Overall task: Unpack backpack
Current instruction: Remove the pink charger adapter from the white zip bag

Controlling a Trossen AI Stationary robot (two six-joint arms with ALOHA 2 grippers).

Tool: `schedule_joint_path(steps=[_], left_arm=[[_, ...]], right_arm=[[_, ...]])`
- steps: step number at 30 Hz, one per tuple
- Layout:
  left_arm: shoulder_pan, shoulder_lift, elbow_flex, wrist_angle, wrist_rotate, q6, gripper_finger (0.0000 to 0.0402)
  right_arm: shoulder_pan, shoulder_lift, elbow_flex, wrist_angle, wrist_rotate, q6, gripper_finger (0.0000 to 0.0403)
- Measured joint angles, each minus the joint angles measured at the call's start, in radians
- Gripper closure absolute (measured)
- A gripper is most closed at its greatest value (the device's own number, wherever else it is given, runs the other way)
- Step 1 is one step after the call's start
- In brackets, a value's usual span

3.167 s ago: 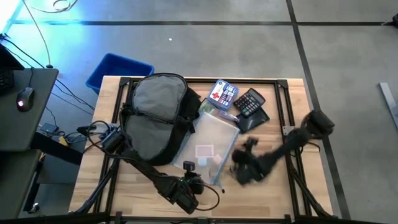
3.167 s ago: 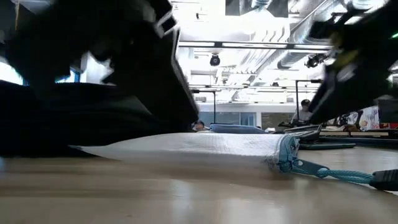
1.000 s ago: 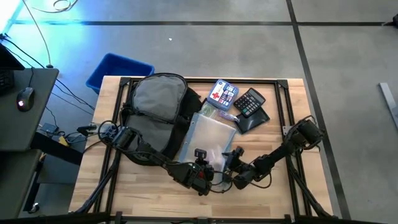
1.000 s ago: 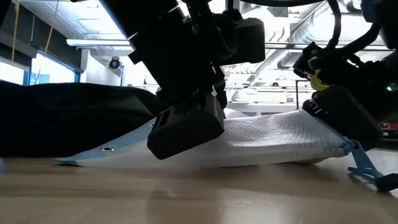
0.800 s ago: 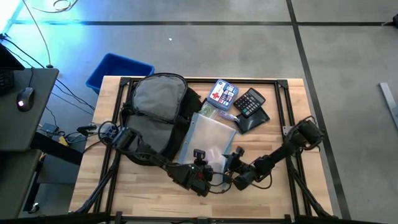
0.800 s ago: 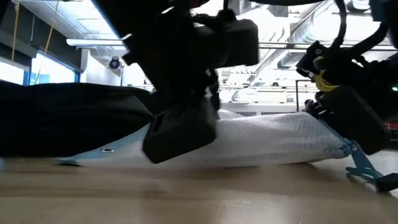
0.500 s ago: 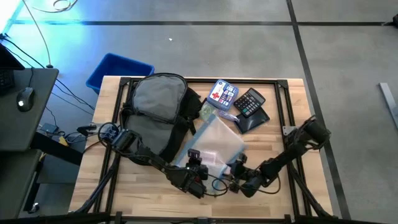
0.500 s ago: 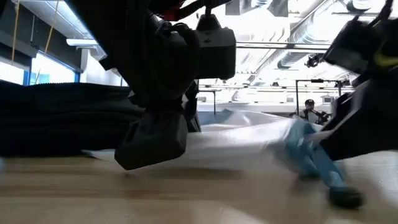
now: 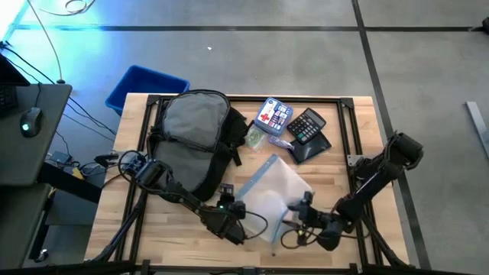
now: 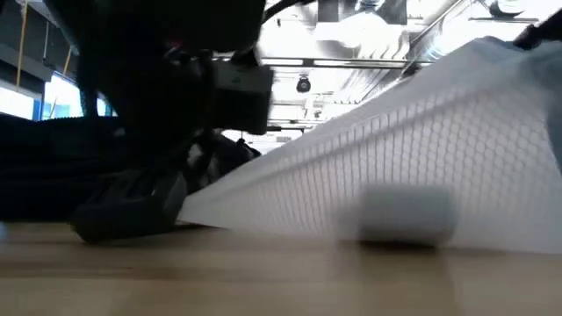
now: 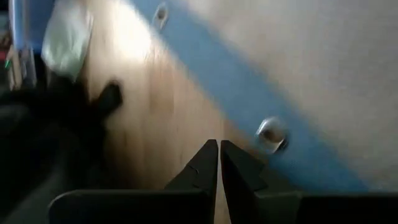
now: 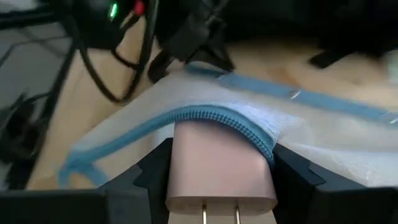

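Right gripper (image 12: 214,177): my fingers pinch a pink plug (image 12: 217,168) at the clear pouch's mouth, lifting its end.
Left gripper (image 11: 219,163): pressed together, empty (moving beside the pouch).
Backpack (image 9: 195,137): table's left side.

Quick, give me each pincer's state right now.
Left pincer: shut, holding nothing, low over the table beside the clear pouch.
Right pincer: shut on the pink charger plug poking out of the pouch.

The black backpack (image 9: 195,137) lies flat, grey lining showing.
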Motion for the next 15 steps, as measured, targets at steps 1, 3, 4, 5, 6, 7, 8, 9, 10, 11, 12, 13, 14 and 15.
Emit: schedule_joint_path(steps=[1, 3, 4, 5, 6, 7, 8, 9, 10, 11, 12, 13, 14, 15], left_arm=[[0.0, 0.003, 0.0, -0.021, 0.008, -0.031, 0.0401], [-0.001, 0.002, -0.015, -0.05, 0.029, -0.082, 0.0401], [-0.001, -0.001, -0.03, -0.056, 0.042, -0.095, 0.0401], [-0.002, -0.004, -0.045, -0.06, 0.053, -0.111, 0.0401], [-0.005, -0.006, -0.064, -0.061, 0.061, -0.134, 0.0401], [-0.008, -0.006, -0.078, -0.071, 0.064, -0.167, 0.0401], [-0.012, -0.006, -0.09, -0.092, 0.059, -0.218, 0.0401], [-0.021, -0.005, -0.093, -0.15, 0.036, -0.281, 0.0401], [-0.031, -0.004, -0.093, -0.208, 0.009, -0.346, 0.0402], [-0.045, -0.001, -0.089, -0.273, -0.017, -0.41, 0.0402], [-0.059, -0.001, -0.086, -0.329, -0.045, -0.473, 0.0401], [-0.071, -0.001, -0.082, -0.363, -0.076, -0.531, 0.0401], [-0.084, -0.01, -0.082, -0.381, -0.109, -0.57, 0.0401], [-0.097, -0.027, -0.084, -0.383, -0.137, -0.586, 0.0401]], right_arm=[[-0.016, 0.002, 0.0, -0.013, 0.002, 0.019, 0.0229], [-0.067, 0.01, 0.0, -0.025, -0.048, 0.046, 0.0229], [-0.091, 0.018, 0.0, -0.026, -0.087, 0.047, 0.0229], [-0.113, 0.031, 0.0, -0.016, -0.131, 0.042, 0.0229], [-0.132, 0.047, 0.0, 0.004, -0.173, 0.031, 0.0229], [-0.146, 0.062, 0.0, 0.027, -0.21, 0.012, 0.0229], [-0.16, 0.076, 0.0, 0.046, -0.246, -0.009, 0.0229], [-0.17, 0.088, 0.0, 0.063, -0.276, -0.026, 0.0229], [-0.178, 0.099, 0.0, 0.081, -0.298, -0.042, 0.0229], [-0.184, 0.112, 0.001, 0.089, -0.309, -0.05, 0.0229], [-0.186, 0.12, 0.002, 0.089, -0.311, -0.051, 0.0229], [-0.187, 0.124, 0.002, 0.083, -0.315, -0.051, 0.0229], [-0.188, 0.126, 0.002, 0.084, -0.317, -0.05, 0.0229], [-0.19, 0.126, 0.002, 0.09, -0.323, -0.05, 0.0229]])
